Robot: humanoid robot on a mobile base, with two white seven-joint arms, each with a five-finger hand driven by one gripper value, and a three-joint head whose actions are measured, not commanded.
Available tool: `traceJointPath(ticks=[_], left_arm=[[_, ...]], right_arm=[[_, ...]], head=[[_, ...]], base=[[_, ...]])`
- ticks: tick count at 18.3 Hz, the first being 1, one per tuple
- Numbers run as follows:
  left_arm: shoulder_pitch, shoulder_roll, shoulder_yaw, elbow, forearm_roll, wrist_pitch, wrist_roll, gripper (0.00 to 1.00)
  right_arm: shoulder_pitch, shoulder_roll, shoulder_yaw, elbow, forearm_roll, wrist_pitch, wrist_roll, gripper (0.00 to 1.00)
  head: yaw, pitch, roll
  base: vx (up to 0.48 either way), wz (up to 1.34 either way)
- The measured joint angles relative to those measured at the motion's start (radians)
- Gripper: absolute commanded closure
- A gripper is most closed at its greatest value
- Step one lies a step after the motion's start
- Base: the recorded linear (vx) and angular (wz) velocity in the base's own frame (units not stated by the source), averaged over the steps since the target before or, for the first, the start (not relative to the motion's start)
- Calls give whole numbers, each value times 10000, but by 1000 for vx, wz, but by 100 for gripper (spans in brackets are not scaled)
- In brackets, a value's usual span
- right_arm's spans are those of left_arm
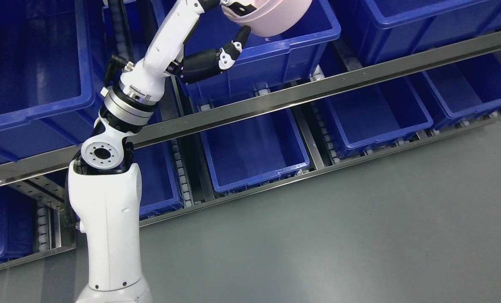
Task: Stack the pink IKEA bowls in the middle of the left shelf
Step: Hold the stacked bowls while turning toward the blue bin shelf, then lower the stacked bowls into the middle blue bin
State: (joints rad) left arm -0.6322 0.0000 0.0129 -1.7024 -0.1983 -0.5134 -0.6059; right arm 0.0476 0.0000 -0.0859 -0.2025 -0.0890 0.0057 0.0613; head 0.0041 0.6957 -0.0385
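Blue bins (pixel 254 151) line a metal shelf (pixel 317 90) above grey floor (pixel 359 231).

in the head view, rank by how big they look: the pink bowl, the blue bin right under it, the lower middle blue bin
1. Blue bin under the bowl, though cut off at the top.
2. Lower middle blue bin; it sits lower and partly hidden, so their order is unsure.
3. Pink bowl, smallest, cropped, held by the left robot hand.
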Motion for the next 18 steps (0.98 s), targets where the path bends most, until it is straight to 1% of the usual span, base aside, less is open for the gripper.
traceJointPath(ticks=[6, 11, 15, 18], left_arm=[[-277, 0, -337, 70, -384, 491, -64, 95], [-392, 0, -501, 280, -585, 1105, -111, 95], [-488, 0, -587, 383, -676, 2186, -671, 94], [-492, 0, -639, 423, -829, 2518, -1227, 94]], right_arm=[[2, 0, 0, 0, 0, 56, 0, 0], [3, 0, 0, 0, 0, 62, 0, 0], [4, 0, 0, 0, 0, 65, 0, 0], [2, 0, 0, 0, 0, 66, 0, 0]], head=[[0, 0, 0], [0, 0, 0], [0, 0, 0], [0, 0, 0]], base=[[127, 230], [159, -7], [147, -67], [101, -69]])
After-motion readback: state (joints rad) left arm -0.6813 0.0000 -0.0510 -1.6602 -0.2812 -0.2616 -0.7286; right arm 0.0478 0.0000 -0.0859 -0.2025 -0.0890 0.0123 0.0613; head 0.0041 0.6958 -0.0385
